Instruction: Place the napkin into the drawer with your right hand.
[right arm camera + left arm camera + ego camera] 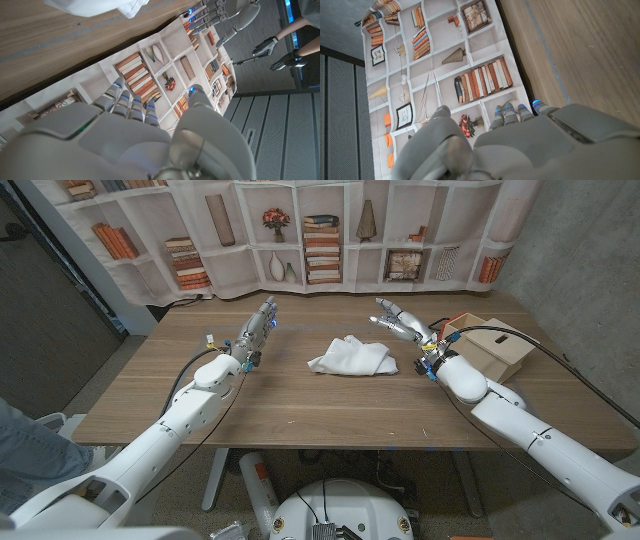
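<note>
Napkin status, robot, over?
Both hands open: left hand, right hand. Napkin crumpled mid-table, untouched. Drawer beside right arm. Nothing between.

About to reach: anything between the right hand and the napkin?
No. In the head view only bare table separates the right hand from the napkin.

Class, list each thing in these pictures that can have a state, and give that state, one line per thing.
White cloth napkin: crumpled, lying on the wooden table, not held.
Small wooden drawer box: on the table beside the right hand; whether it is open cannot be told.
Left hand: raised, fingers extended, holding nothing.
Right hand: raised, fingers spread, holding nothing, apart from the napkin.
</note>
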{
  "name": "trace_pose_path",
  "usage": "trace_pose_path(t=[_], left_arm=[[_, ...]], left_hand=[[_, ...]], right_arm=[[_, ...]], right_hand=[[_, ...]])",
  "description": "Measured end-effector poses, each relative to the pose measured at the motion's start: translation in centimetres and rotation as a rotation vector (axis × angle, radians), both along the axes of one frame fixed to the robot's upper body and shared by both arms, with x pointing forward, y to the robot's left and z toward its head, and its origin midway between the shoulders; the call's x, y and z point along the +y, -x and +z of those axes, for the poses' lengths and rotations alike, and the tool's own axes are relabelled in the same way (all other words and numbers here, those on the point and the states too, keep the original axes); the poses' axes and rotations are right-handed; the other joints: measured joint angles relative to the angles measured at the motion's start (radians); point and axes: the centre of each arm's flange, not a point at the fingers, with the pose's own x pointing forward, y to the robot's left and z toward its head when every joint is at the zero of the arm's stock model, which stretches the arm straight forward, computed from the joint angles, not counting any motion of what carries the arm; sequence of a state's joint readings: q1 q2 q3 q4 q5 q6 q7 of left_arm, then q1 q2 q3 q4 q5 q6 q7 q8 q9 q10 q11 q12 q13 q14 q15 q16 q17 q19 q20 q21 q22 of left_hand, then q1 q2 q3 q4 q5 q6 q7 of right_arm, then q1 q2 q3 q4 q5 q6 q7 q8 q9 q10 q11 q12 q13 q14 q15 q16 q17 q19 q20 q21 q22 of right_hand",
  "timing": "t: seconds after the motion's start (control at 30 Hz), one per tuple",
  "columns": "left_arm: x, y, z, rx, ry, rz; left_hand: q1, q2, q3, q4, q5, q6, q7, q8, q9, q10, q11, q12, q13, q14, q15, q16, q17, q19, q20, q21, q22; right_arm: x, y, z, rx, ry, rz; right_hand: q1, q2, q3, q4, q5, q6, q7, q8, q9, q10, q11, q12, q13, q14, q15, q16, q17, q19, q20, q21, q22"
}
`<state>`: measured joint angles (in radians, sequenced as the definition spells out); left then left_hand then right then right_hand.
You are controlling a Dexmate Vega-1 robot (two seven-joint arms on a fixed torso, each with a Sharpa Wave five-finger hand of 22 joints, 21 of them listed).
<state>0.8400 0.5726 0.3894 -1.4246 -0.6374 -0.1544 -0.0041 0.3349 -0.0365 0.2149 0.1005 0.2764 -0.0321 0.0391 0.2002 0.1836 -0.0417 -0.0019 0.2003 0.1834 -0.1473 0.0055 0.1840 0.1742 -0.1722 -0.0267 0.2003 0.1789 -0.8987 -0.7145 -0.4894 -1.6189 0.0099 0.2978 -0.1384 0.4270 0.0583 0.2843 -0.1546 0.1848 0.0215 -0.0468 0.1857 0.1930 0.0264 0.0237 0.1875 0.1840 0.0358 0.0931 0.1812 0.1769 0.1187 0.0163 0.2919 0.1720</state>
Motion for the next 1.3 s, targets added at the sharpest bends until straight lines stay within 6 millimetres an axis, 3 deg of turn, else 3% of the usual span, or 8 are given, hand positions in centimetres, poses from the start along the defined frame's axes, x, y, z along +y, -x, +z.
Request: trace_pose_path(t=[0.67, 1.07, 1.3], left_arm=[[0.0, 0.3, 0.0, -0.003, 0.000, 0.001], [-0.2, 0.6, 0.3, -0.015, -0.005, -0.001], [-0.3, 0.7, 0.4, -0.017, -0.006, -0.001]], left_hand=[[0.000, 0.000, -0.004, -0.004, 0.000, 0.007, 0.007, 0.000, 0.000, 0.007, 0.007, 0.000, 0.000, 0.005, 0.005, 0.000, 0.000, 0.000, 0.000, 0.000, 0.000], [0.004, 0.004, -0.004, -0.004, 0.000, 0.007, 0.007, 0.000, 0.000, 0.007, 0.007, 0.000, 0.000, 0.005, 0.005, 0.000, 0.000, 0.000, 0.000, 0.000, 0.000], [0.004, 0.004, -0.004, -0.004, 0.000, 0.007, 0.007, 0.000, 0.000, 0.007, 0.007, 0.000, 0.000, 0.005, 0.005, 0.000, 0.000, 0.000, 0.000, 0.000, 0.000]], right_arm=[[0.5, 1.1, 0.4, -0.056, 0.089, -0.060], [0.7, 1.7, 0.6, -0.082, 0.150, -0.095], [0.8, 2.1, 0.8, -0.097, 0.185, -0.114]], right_hand=[[0.024, -0.003, 0.000, 0.000, 0.000, -0.009, -0.009, 0.000, 0.000, -0.014, 0.003, 0.000, 0.000, -0.022, -0.022, -0.001, 0.000, -0.004, -0.004, -0.015, 0.000], [0.037, -0.003, 0.000, 0.000, 0.000, -0.014, -0.014, 0.000, 0.000, -0.051, 0.007, 0.000, 0.000, -0.042, -0.012, -0.004, 0.000, -0.016, 0.013, -0.033, 0.000], [0.046, -0.012, 0.000, 0.000, 0.000, -0.018, -0.010, 0.000, 0.000, -0.073, 0.027, 0.000, 0.000, -0.054, -0.007, -0.004, 0.000, -0.016, 0.034, -0.041, 0.000]])
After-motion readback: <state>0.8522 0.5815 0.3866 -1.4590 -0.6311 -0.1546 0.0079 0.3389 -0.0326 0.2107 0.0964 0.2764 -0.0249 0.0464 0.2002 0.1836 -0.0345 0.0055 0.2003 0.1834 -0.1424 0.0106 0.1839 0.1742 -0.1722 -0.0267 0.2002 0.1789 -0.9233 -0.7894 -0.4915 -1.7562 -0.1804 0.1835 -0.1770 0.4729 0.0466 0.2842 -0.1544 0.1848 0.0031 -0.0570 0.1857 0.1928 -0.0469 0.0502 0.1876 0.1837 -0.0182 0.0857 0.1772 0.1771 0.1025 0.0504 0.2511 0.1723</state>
